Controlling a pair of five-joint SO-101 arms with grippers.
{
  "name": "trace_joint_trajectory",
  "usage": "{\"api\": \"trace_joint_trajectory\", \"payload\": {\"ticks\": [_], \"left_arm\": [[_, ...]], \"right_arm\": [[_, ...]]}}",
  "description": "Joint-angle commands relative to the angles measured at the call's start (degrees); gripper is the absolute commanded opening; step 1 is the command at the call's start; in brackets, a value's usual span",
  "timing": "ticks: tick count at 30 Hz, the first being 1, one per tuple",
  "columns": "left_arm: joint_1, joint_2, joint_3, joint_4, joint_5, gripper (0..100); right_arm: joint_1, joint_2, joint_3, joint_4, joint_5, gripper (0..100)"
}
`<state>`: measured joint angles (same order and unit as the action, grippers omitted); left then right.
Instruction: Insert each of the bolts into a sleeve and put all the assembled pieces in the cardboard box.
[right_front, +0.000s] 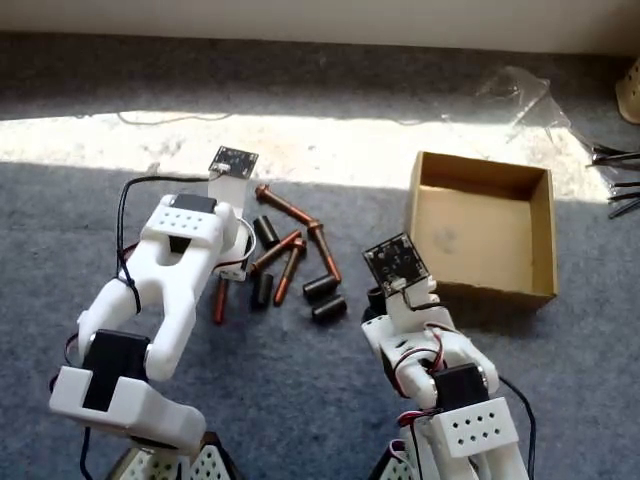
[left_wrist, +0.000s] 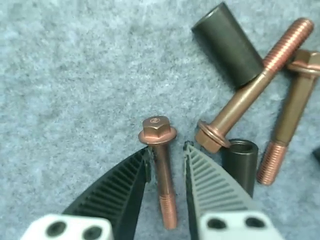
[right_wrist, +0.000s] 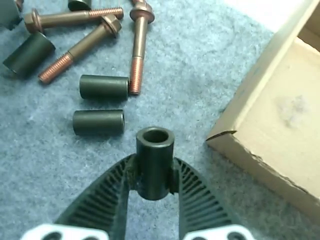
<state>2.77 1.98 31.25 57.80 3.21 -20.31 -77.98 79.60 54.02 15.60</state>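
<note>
Underneath everything, grey carpet covers the surface. It runs out to a sunlit strip beyond the cardboard box, and a crumpled plastic bag lies farther off.

Just off the box's near corner, the right arm is folded low. The right gripper is clamped around the middle of a dark sleeve, whose open bore faces the wrist camera.

Well apart from the box, across the scatter, the left arm is stretched forward and down. The left gripper stands parted astride a copper-coloured bolt lying on the carpet. The shank lies between the fingers and the hex head just past the tips.

Between that bolt and the box lie the loose bolts and loose sleeves.
</note>
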Motion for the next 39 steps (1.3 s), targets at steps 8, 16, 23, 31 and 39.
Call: {"api": "trace_joint_trajectory", "payload": {"ticks": [8, 16, 23, 31, 39], "left_arm": [[-1.45, -2.95, -0.13, -2.46, 0.44, 12], [-1.54, -2.95, 1.54, -4.31, 0.44, 11], [-1.54, -2.51, 1.54, -6.07, 0.44, 8], [-3.65, 5.67, -3.65, -5.98, 0.44, 6], [-2.59, 3.91, -5.85, -2.73, 0.44, 4]], "right_arm": [[0.4, -1.1, -0.75, -1.63, -0.35, 0.3], [0.4, -1.1, -0.75, -1.54, -0.44, 0.3], [0.4, -1.19, -0.75, -1.54, -0.53, 0.3], [0.4, -1.19, -0.75, -1.54, -0.53, 0.3], [0.31, -1.19, -0.75, -1.8, -0.62, 0.3]]}}
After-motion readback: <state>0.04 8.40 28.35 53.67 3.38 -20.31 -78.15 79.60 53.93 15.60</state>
